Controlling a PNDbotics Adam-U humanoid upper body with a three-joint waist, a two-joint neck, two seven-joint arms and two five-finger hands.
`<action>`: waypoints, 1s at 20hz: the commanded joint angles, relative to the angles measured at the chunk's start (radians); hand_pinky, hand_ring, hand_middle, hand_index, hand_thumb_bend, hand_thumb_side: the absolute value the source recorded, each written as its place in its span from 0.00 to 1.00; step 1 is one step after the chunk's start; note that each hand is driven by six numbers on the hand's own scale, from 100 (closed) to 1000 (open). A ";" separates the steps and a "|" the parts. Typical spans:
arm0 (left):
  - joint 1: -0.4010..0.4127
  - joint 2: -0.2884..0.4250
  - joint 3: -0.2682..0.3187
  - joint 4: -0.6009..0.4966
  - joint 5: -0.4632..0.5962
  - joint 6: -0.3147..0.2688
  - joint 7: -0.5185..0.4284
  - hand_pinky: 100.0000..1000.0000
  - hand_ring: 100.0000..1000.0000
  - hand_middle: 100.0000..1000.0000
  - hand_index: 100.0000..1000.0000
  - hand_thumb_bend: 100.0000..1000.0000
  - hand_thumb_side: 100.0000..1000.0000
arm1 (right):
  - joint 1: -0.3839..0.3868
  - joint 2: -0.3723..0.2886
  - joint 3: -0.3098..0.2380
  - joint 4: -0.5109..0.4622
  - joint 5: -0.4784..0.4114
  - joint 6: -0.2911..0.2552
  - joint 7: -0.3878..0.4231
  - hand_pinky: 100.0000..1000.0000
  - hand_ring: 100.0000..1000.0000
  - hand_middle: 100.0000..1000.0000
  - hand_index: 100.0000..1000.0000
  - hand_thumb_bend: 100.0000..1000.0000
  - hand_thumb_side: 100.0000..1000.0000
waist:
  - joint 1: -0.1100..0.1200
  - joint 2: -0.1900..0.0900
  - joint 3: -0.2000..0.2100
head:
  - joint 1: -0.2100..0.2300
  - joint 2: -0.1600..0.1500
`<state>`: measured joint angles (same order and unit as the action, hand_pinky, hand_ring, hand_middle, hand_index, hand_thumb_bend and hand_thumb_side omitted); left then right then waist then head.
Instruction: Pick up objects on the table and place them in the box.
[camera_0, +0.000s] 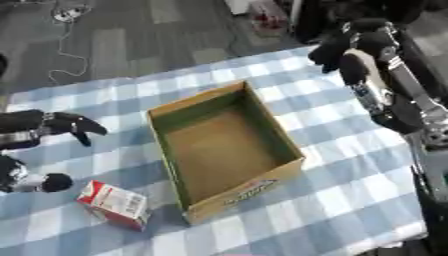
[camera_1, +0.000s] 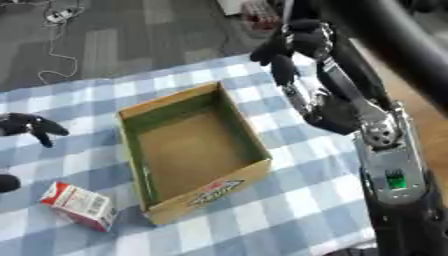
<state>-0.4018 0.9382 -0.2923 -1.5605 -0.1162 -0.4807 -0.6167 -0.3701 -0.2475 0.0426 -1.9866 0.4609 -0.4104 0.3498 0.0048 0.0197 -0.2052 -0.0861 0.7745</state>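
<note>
An open, empty cardboard box (camera_0: 246, 192) stands in the middle of the blue-and-white checked table (camera_0: 350, 200). A red and white carton (camera_0: 114, 203) lies on the cloth by the box's near left corner. My left hand (camera_0: 54, 124) hovers at the left edge, fingers spread and open. It holds nothing, and another dark part of it (camera_0: 54, 182) shows just left of the carton. At the upper right, my right hand (camera_1: 286, 46) hangs over the table's far right corner beyond the box. Its fingers are relaxed and empty.
The table's far edge runs diagonally across the top. Beyond it is grey floor with a white cable (camera_0: 61, 35) and a reddish object (camera_0: 267, 17). My right arm (camera_1: 385, 150) fills the right side over the cloth.
</note>
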 joint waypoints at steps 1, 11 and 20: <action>-0.035 0.007 -0.011 0.026 0.021 -0.147 -0.187 0.78 0.73 0.87 0.99 0.34 0.92 | -0.018 -0.001 -0.005 -0.013 -0.005 -0.002 0.001 0.32 0.38 0.46 0.65 0.00 1.00 | 0.002 -0.011 -0.002 | 0.011 -0.005; -0.028 -0.013 -0.040 0.027 0.020 -0.167 -0.247 0.79 0.74 0.88 0.99 0.35 0.93 | -0.023 0.002 -0.006 -0.013 -0.007 -0.002 0.001 0.32 0.38 0.46 0.65 0.00 1.00 | 0.003 -0.009 -0.007 | 0.008 -0.005; -0.001 -0.027 -0.059 -0.024 -0.007 -0.159 -0.227 0.79 0.74 0.87 0.99 0.35 0.95 | -0.022 0.000 -0.003 -0.013 -0.009 -0.004 0.005 0.32 0.38 0.46 0.65 0.00 1.00 | 0.001 -0.009 -0.006 | 0.009 -0.005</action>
<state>-0.3953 0.8964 -0.3558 -1.5683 -0.1160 -0.4468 -0.6507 -0.3784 -0.2395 0.0426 -1.9866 0.4577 -0.4135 0.3533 0.0061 0.0197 -0.2108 -0.0789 0.7745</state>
